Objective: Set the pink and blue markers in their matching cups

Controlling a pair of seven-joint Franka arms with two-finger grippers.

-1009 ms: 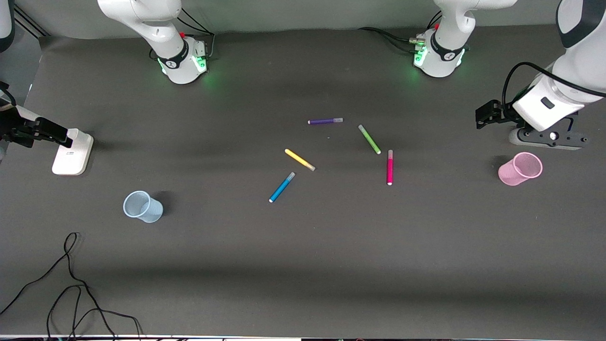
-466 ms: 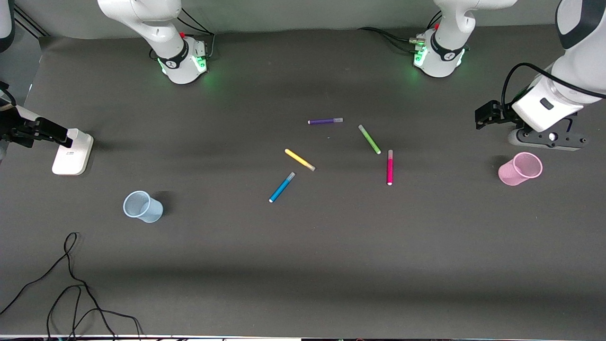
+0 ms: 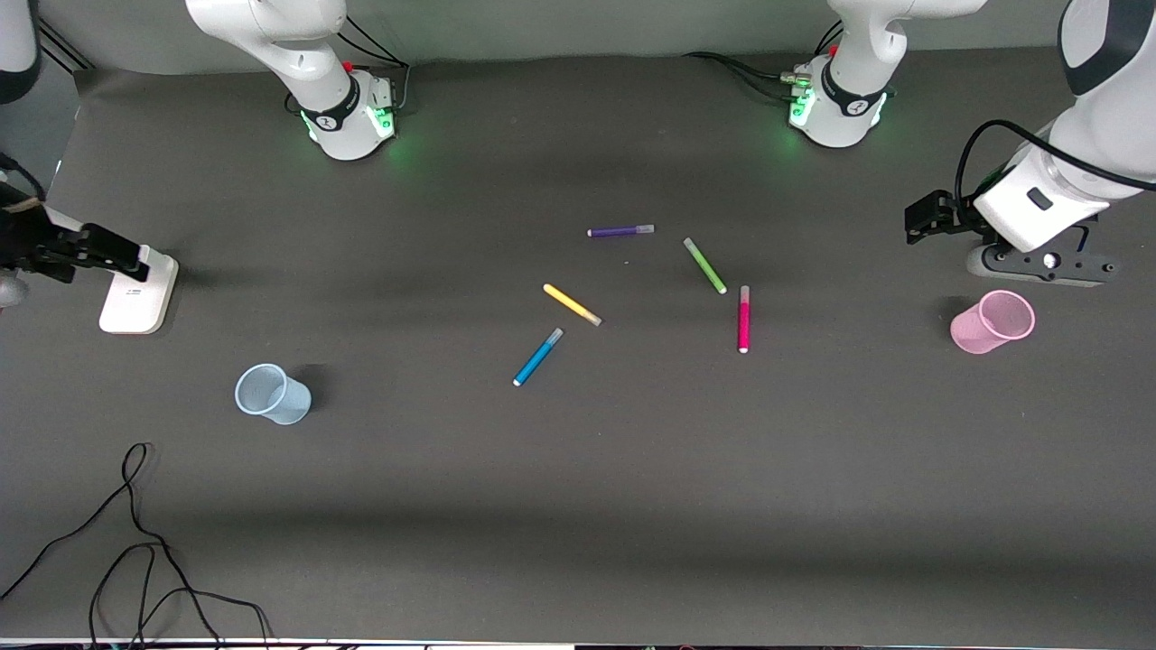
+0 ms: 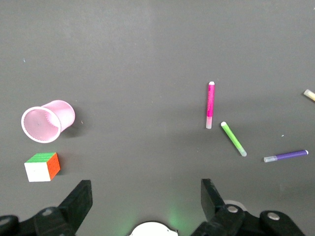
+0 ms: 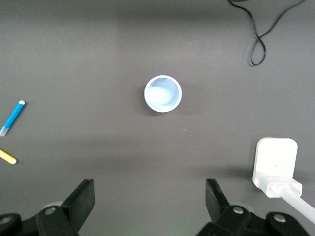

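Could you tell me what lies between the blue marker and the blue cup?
Nothing: in the front view, only bare table mat separates the blue marker from the blue cup.

We only get a sliver of the yellow pen [image 4: 309,95] in the left wrist view, chopped by the frame edge. The cube [image 4: 42,166] seems hidden under the left arm in the front view. The right gripper [image 5: 150,204] shows fingertips only.
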